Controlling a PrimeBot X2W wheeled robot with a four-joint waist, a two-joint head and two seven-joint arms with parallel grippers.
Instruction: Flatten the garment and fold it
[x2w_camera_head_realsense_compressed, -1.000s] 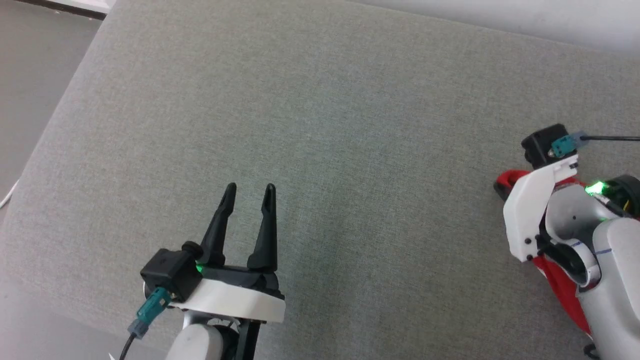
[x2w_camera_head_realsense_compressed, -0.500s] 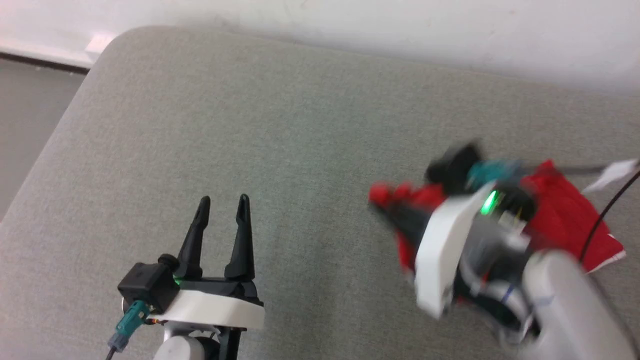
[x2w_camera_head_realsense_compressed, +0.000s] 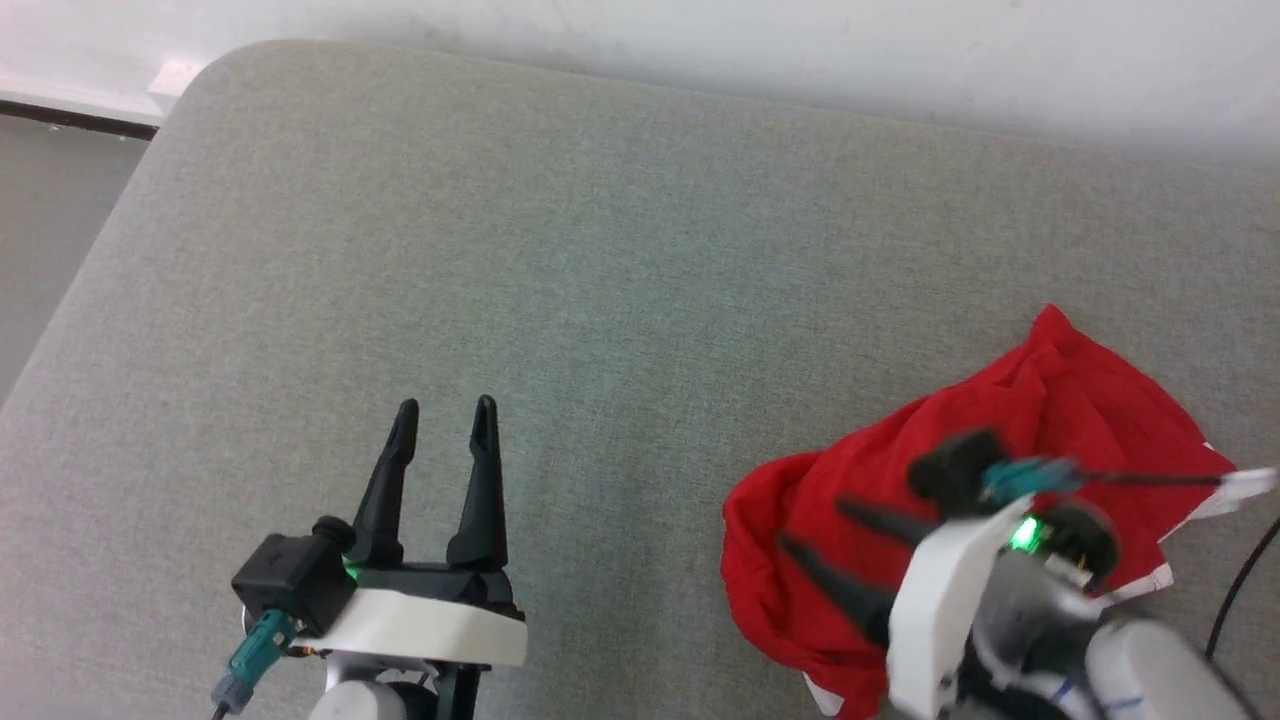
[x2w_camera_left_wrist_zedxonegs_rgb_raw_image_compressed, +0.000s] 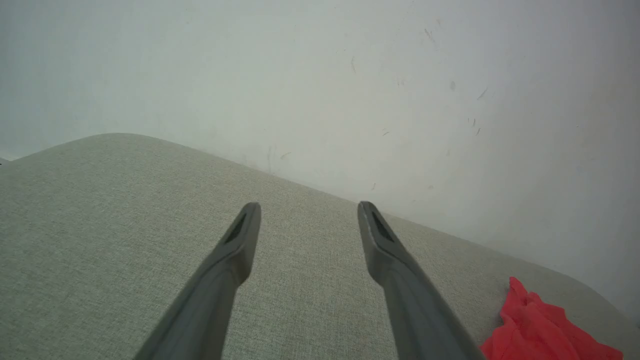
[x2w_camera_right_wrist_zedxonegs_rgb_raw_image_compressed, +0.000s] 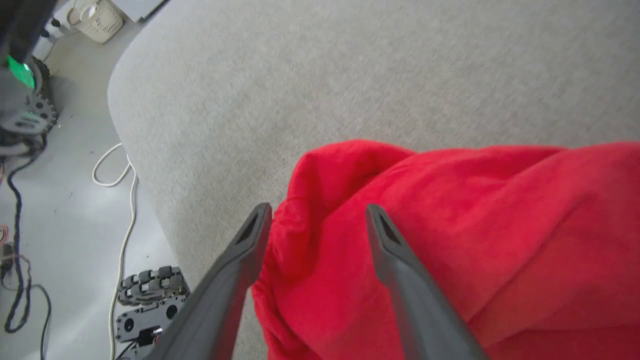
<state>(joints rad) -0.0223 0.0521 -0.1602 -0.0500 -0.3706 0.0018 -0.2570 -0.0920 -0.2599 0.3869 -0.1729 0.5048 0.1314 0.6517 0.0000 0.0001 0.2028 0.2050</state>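
The garment (x2w_camera_head_realsense_compressed: 1010, 440), bright red shorts with white trim, lies crumpled on the right side of the grey padded surface (x2w_camera_head_realsense_compressed: 620, 260). My right gripper (x2w_camera_head_realsense_compressed: 812, 524) is open just over its near left part, fingers spread and empty. In the right wrist view the right gripper (x2w_camera_right_wrist_zedxonegs_rgb_raw_image_compressed: 317, 210) has its jaws apart above the garment (x2w_camera_right_wrist_zedxonegs_rgb_raw_image_compressed: 475, 235), which bunches in soft folds. My left gripper (x2w_camera_head_realsense_compressed: 446, 406) stands open and empty at the lower left, well apart from the cloth. The left wrist view has the left gripper (x2w_camera_left_wrist_zedxonegs_rgb_raw_image_compressed: 307, 207) open, and the garment (x2w_camera_left_wrist_zedxonegs_rgb_raw_image_compressed: 540, 330) at the lower right.
A pale wall (x2w_camera_head_realsense_compressed: 760, 40) runs along the surface's far edge. The surface drops off at its rounded left corner to the floor (x2w_camera_head_realsense_compressed: 40, 230). Down there, in the right wrist view, are white cable (x2w_camera_right_wrist_zedxonegs_rgb_raw_image_compressed: 117, 175), a wheeled base part (x2w_camera_right_wrist_zedxonegs_rgb_raw_image_compressed: 150, 300) and a basket (x2w_camera_right_wrist_zedxonegs_rgb_raw_image_compressed: 100, 20).
The right arm swept in from the right with the garment, then its gripper opened and the garment dropped in a heap. The head camera shifted. The left gripper stayed open.
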